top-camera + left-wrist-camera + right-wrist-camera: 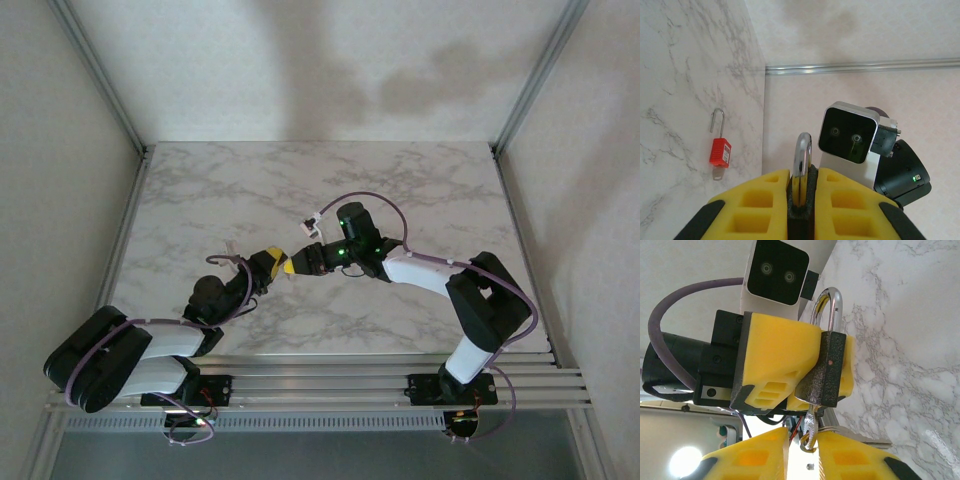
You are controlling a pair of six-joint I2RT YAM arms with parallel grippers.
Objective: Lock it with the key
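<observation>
Padlock (827,370), dark and speckled, clamped by its body between the yellow foam pads (757,197) of the left tool (801,182), silver shackle (829,302) sticking out past the fingertips. Right tool (802,442) slightly open around a silver key (810,426), tip to tip with the left one above the middle of the marble surface (420,180), key blade meeting the underside of the lock body, depth in the keyhole impossible to tell. Farther off, lying flat on the surface, well apart from both tools, a red padlock (720,151) with a long silver shackle
</observation>
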